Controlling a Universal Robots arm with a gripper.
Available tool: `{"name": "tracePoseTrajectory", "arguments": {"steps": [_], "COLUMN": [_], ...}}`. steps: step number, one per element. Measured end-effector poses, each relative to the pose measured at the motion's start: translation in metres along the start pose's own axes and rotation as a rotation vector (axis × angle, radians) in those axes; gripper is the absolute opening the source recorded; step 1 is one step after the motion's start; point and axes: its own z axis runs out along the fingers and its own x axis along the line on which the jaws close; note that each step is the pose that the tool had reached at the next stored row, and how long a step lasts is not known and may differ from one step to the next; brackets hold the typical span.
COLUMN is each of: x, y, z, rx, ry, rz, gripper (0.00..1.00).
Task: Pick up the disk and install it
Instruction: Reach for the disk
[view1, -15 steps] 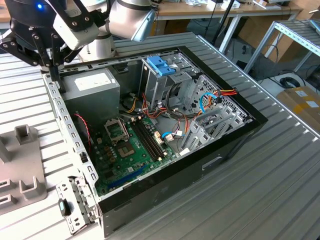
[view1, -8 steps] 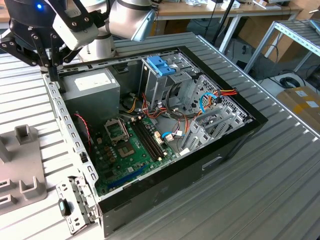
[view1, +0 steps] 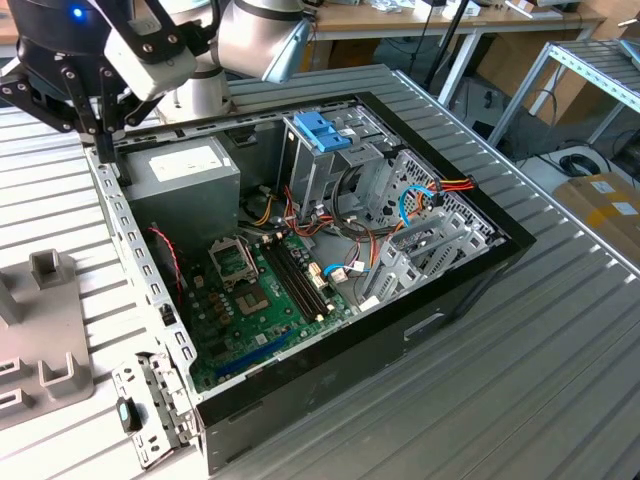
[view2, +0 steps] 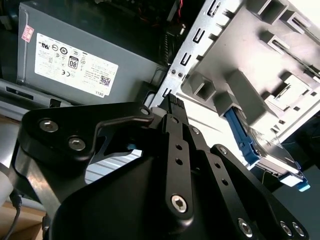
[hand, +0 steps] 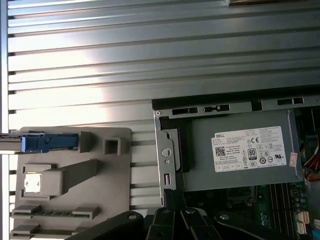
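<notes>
The disk (view2: 274, 152) stands on edge in a slot of a grey fixture (view2: 260, 60), its dark metal face and blue frame showing in the second wrist view. In the first wrist view the disk (hand: 45, 142) appears edge-on at the far end of the fixture (hand: 70, 200). My gripper (view1: 100, 145) hangs over the rim of the open computer case (view1: 140, 260), beside the power supply (view1: 185, 175). Its black fingers (view2: 175, 130) look shut with nothing between them. In the first wrist view the gripper (hand: 171, 201) sits at the case's corner, well apart from the disk.
The case lies open on a ribbed metal table (view1: 520, 380), with motherboard (view1: 270, 290), cables and a silver drive cage with a blue latch (view1: 322, 130) inside. The grey power supply (hand: 240, 155) carries a white label. A small metal bracket (view1: 150, 405) lies by the case's near corner.
</notes>
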Motion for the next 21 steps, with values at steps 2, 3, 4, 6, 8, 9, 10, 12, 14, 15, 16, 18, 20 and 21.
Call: {"name": "tracePoseTrajectory", "arguments": {"steps": [2, 3, 4, 6, 8, 9, 10, 12, 14, 15, 16, 18, 20, 21], "x": [0.0007, 0.001, 0.0013, 0.0022, 0.0029, 0.0033, 0.0035, 0.0041, 0.0047, 0.0049, 0.0052, 0.0056, 0.006, 0.0062], "y": [0.0, -0.0001, -0.0001, -0.0002, -0.0002, -0.0003, -0.0003, -0.0003, -0.0004, -0.0004, -0.0004, -0.0004, -0.0005, -0.0005], "z": [0.0, 0.0001, 0.0001, 0.0001, 0.0001, 0.0001, 0.0001, 0.0002, 0.0002, 0.0002, 0.0002, 0.0002, 0.0002, 0.0002], "rx": [0.0, 0.0, 0.0, 0.0, 0.0, 0.0001, 0.0, 0.0, 0.0, 0.0, 0.0, 0.0, 0.0, 0.0], "ry": [0.0, 0.0, 0.0, 0.0, 0.0, 0.0, 0.0, 0.0, 0.0, 0.0, 0.0, 0.0, 0.0, 0.0], "rz": [0.0, 0.0, 0.0, 0.0, 0.0, 0.0, 0.0, 0.0, 0.0, 0.0, 0.0, 0.0, 0.0, 0.0], "gripper": [0.11, 0.11, 0.11, 0.11, 0.11, 0.11, 0.11, 0.11, 0.11, 0.11, 0.11, 0.11, 0.11, 0.11]}}
